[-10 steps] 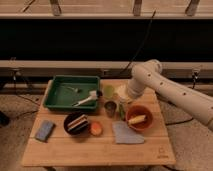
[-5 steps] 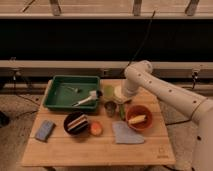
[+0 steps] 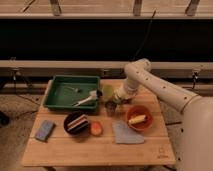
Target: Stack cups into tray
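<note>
Camera view — claw (image 3: 118, 96) low among the cups (image 3: 111, 107), beside tray (image 3: 62, 97).

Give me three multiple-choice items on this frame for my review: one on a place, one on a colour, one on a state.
1. Where is the gripper?
A. over the sponge
B. at the cups just right of the tray
C. over the cake

2. What colour is the bowl holding a yellow item?
A. blue
B. white
C. orange

3. How far along is the stacking?
A. no cup in the tray yet
B. one cup in the tray
C. all three in the tray

Answers:
1 B: the arm ends among the cups beside the tray's right wall.
2 C: its rim is plainly orange.
3 A: the tray holds only utensils; the cups are outside it.
</note>
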Tool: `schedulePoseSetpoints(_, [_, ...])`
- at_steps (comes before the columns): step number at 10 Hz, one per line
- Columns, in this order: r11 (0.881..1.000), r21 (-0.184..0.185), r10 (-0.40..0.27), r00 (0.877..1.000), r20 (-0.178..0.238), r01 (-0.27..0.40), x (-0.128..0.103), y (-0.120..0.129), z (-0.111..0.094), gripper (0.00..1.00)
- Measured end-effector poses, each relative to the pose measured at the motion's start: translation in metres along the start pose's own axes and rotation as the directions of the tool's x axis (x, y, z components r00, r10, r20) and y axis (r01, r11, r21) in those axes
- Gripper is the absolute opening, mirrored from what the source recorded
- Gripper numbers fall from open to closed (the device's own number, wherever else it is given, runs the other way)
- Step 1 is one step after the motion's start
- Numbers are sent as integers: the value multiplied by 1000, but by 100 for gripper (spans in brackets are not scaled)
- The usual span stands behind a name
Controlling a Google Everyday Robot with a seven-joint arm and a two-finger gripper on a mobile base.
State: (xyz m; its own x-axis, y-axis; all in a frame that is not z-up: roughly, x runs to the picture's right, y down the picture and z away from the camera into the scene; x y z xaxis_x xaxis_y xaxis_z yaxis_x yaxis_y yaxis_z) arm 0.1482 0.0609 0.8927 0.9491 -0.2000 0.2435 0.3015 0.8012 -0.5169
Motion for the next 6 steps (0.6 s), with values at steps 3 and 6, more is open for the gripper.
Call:
schedulePoseSetpoints(3, [1000,-12,-4,1000,-18,4,10,12,-19,54])
schedulePoseSetpoints(6, [1000,-23,-21,998,-62,20,17,24,-30,79])
